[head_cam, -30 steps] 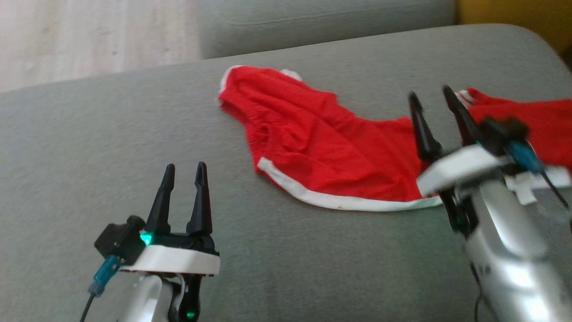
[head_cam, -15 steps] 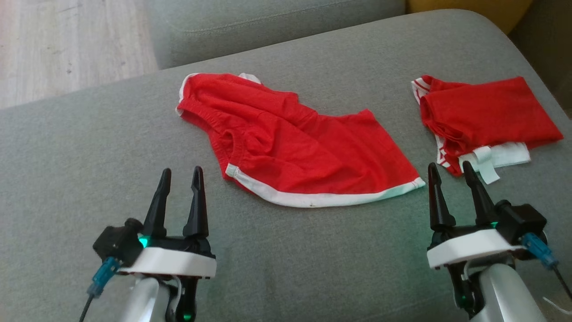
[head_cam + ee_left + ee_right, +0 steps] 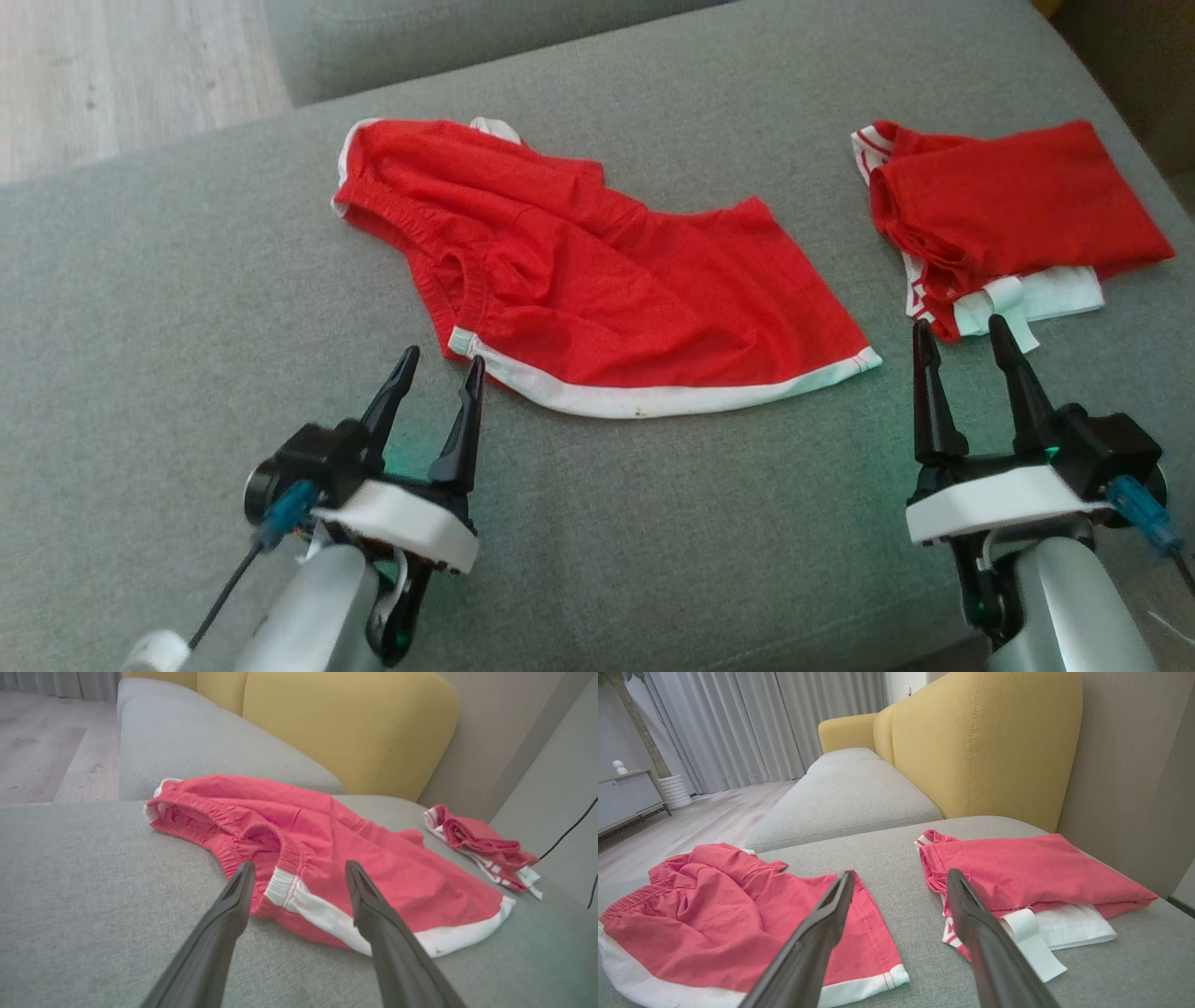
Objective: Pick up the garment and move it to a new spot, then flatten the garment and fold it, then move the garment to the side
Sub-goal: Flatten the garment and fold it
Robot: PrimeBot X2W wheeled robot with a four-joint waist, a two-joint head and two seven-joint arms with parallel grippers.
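The garment (image 3: 597, 280), red shorts with white trim, lies rumpled at the middle of the grey cushion (image 3: 187, 327). Since half a second ago the left gripper (image 3: 444, 357) has leaned in toward its 7 o'clock corner, fingers spread and empty. The right gripper (image 3: 960, 322), likewise spread and empty, sits at 4 o'clock in the head view. Two red pieces in all: the second, a folded garment (image 3: 1008, 205), lies at 2 o'clock. The wrist views add a yellow backrest (image 3: 985, 751), and the right one grey curtains (image 3: 761, 723)
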